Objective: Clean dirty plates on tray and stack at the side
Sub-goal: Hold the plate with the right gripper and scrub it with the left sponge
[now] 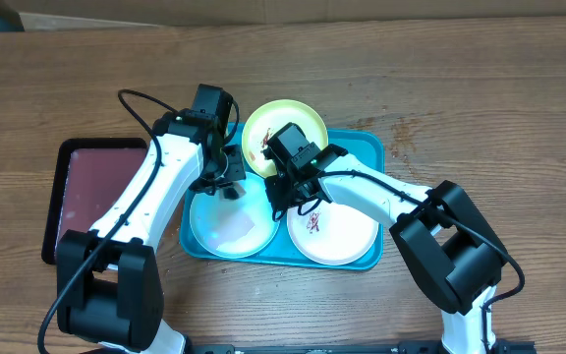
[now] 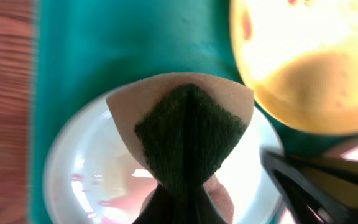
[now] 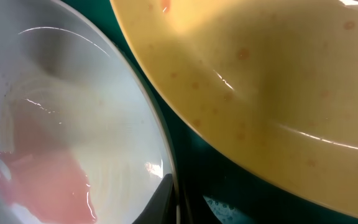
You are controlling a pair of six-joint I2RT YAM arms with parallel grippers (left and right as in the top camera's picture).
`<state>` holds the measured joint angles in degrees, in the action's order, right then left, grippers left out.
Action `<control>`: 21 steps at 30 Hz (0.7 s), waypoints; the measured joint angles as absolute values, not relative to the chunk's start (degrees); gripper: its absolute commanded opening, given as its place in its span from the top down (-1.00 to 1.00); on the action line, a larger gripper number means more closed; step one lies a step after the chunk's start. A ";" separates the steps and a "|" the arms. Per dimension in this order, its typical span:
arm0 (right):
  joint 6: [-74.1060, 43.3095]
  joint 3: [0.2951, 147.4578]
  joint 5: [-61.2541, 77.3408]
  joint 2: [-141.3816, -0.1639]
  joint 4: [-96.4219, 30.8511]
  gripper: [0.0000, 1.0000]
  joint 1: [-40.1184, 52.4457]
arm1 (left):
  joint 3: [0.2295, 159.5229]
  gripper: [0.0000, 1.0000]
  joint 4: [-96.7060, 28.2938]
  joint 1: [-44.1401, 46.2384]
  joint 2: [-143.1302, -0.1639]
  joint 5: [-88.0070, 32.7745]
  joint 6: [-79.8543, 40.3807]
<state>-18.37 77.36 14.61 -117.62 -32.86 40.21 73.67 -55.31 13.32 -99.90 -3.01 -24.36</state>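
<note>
On the turquoise tray (image 1: pixel 367 147) lie a pale blue plate (image 1: pixel 219 231) at the left and a white plate (image 1: pixel 342 241) with a reddish smear at the right. A yellow plate (image 1: pixel 285 120) with small red spots rests tilted over the tray's far rim. My left gripper (image 1: pixel 230 187) is shut on a folded tan-and-green sponge (image 2: pixel 185 130), which hangs over the pale blue plate (image 2: pixel 79 168). My right gripper (image 3: pixel 174 202) is shut on that plate's rim (image 3: pixel 160 149), with the yellow plate (image 3: pixel 260 74) just beyond it.
A smaller maroon tray with a black rim (image 1: pixel 96 192) sits on the wooden table to the left of the turquoise one. Both arms cross over the middle of the turquoise tray, close together.
</note>
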 measured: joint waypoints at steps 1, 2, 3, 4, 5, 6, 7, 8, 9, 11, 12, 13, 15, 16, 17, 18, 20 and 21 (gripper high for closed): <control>-18.37 77.36 14.59 -117.62 -32.86 0.90 40.21 | 73.36 0.92 -55.07 13.32 -99.90 -3.99 -24.16; -18.37 77.36 14.59 -117.62 -32.86 0.90 40.23 | 72.38 0.92 -54.28 13.32 -99.90 -5.54 -23.88; -18.35 77.36 14.59 -117.62 -32.86 0.90 40.21 | 71.16 0.92 -53.10 13.30 -99.90 -6.48 -23.77; -18.35 77.36 14.59 -117.62 -32.86 0.90 40.21 | 69.82 0.91 -52.05 13.30 -99.90 -7.18 -23.79; -18.35 77.36 14.59 -117.62 -32.84 0.90 40.21 | 68.45 0.91 -51.09 13.30 -99.90 -7.66 -23.79; -18.37 77.36 14.57 -117.62 -32.84 0.90 40.21 | 66.92 0.91 -50.24 13.30 -99.90 -8.10 -23.77; -18.37 77.36 14.59 -117.62 -32.84 0.90 40.21 | 65.12 0.91 -49.25 13.30 -99.90 -8.47 -23.79; -18.37 77.36 14.59 -117.62 -32.84 0.90 40.21 | 63.57 0.92 -48.42 13.30 -99.90 -8.69 -23.79; -18.35 77.36 14.59 -117.62 -32.80 0.90 40.21 | 62.06 0.92 -47.46 13.30 -99.90 -8.86 -23.81; -18.39 77.36 14.57 -117.62 -32.84 0.90 40.21 | 59.24 0.92 -44.95 13.10 -99.90 -9.26 -24.03; -18.37 77.36 14.39 -117.62 -32.84 0.91 40.21 | 58.33 0.92 -43.42 12.97 -99.90 -9.45 -24.08; -18.39 77.36 14.24 -117.62 -32.77 0.91 40.21 | 57.63 0.92 -42.09 12.71 -99.85 -9.72 -24.08; -18.39 77.36 14.15 -117.62 -32.75 0.93 40.16 | 56.29 0.92 -40.47 12.49 -99.33 -9.82 -24.47; -18.41 77.36 14.15 -117.62 -32.77 0.93 40.16 | 55.81 0.92 -40.16 12.49 -98.94 -9.61 -24.69; -18.39 77.36 14.13 -117.62 -32.80 0.93 40.14 | 55.48 0.92 -40.12 12.51 -98.59 -8.88 -25.34; -18.41 77.36 14.13 -117.62 -32.77 0.93 40.16 | 55.42 0.91 -40.56 12.51 -98.45 -7.88 -25.96; -18.41 77.36 14.15 -117.62 -32.80 0.93 40.16 | 55.53 0.92 -42.26 13.02 -98.35 -4.82 -28.60; -18.39 77.36 14.15 -117.62 -32.80 0.93 40.16 | 55.75 0.92 -43.72 13.10 -98.24 -2.46 -30.37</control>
